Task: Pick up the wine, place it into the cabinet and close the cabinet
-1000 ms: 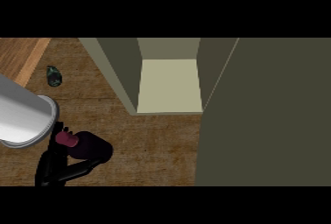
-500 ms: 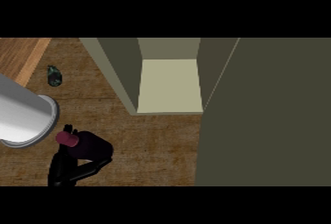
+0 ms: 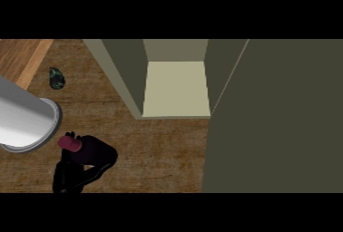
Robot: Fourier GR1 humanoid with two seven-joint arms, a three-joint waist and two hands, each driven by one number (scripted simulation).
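While you look down past the lower-left edge, you've got the left hand (image 3: 80,170) on the counter (image 3: 154,149), its black fingers closing on the wine (image 3: 94,152), a dark bottle with a maroon cap (image 3: 69,142) pointing up and to the left. The body of the bottle is mostly in view, with the hand at its near-left side. Just beyond, at the left edge, a big grey rimmed cylinder stands in view; what that is you can't tell, and the right hand isn't showing anywhere.

So you're in the grasp step by my reading: the pick isn't done yet, nor is the placing. The bottle is well apart from the cabinet (image 3: 175,86), which stands open further back, its pale shelf floor (image 3: 175,88) bare and lit. Along the right, that broad dark olive panel (image 3: 275,118) is likely the open door.

Next, you'll need to finish the grasp, swing the bottle up and to the right, clear the near-left wall of the cabinet (image 3: 124,74), and get it over the shelf before letting go. Mind the door on the way. Far back at the left, a small dark green object (image 3: 57,78) lies on the counter, out of your path.
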